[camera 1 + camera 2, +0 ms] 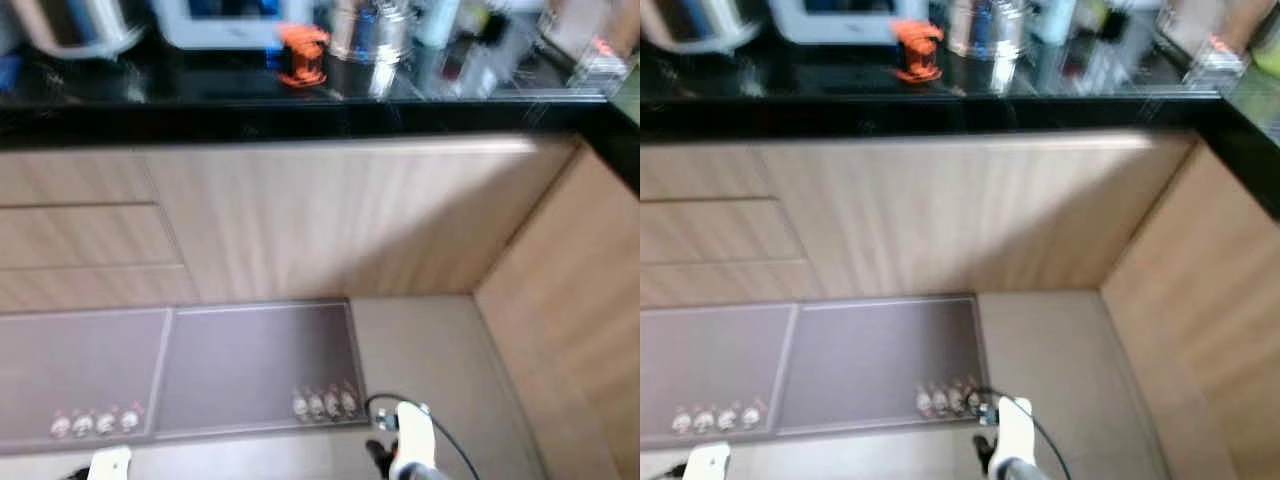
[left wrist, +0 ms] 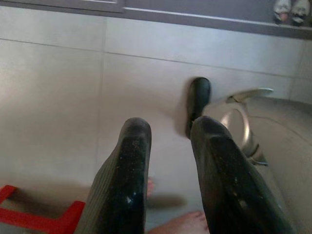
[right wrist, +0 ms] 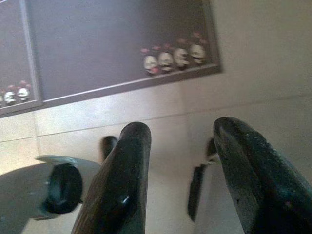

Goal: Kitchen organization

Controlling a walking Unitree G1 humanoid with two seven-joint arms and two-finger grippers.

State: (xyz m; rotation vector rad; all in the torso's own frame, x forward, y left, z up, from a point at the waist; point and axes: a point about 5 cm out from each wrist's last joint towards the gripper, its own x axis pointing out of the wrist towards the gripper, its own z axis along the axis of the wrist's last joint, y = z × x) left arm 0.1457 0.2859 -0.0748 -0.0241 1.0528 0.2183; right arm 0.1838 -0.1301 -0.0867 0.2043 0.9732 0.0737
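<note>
**Left gripper point(image 2: 168, 127) and right gripper point(image 3: 181, 129): both spread, both empty**

1. Left gripper. Hangs low at the side, pointing down at the tiled floor point(image 2: 58, 97). Fingers parted with bare floor visible through the gap; nothing held. Judged idle: carried low to stay out of the way during walking (blur in the head views suggests motion).

2. Right gripper. Hangs low on the right, aimed at the floor just beside the near edge of the grey floor mat point(image 3: 112, 44). Fingers set wide apart, nothing between them. Same reading: a resting carry, ready to close once a target is within reach.

3. Task items. Located on the black counter point(image 1: 200, 100), well above and ahead of both grippers. Identifiable there: an orange object point(image 1: 301, 52), a metal canister point(image 1: 370, 30) just beside it, and a white appliance point(image 1: 225, 20) behind. Remaining clutter toward the right corner too blurred to name.

4. Surroundings. Pale wood cabinet fronts point(image 1: 330, 220) below the counter, closed. Mat laid flat against the cabinet base.

5. Assessment. No item handled at this point. Next move judged to call for a step closer and a raise of one arm to counter height before any grasp. Risk: crowded items, easily knocked over by a wide-open gripper.
</note>
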